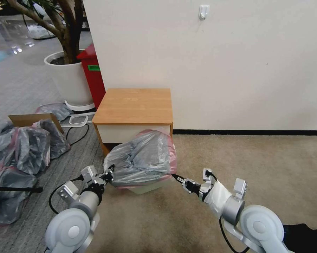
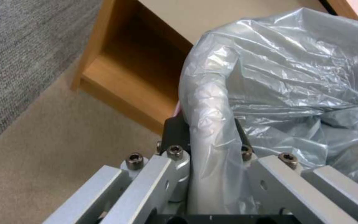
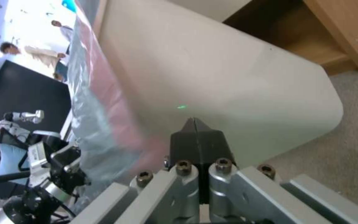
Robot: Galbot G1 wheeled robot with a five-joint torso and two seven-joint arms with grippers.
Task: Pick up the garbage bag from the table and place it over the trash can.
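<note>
1. Beige carpet (image 1: 264,168) lies bare to the right; the table (image 1: 134,105) stands against the wall.
2. The garbage bag (image 1: 141,160) drapes over the trash can (image 3: 228,77), just before the table.
3. The left gripper (image 2: 206,137) clamps a fold of the bag's left edge.
4. The right gripper (image 3: 195,137) is pinched closed at the bag's right rim.

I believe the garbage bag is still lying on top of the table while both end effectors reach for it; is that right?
Not quite: the head view shows the garbage bag draped over the trash can on the floor in front of the table. The left end effector and right end effector are at its sides.
</note>
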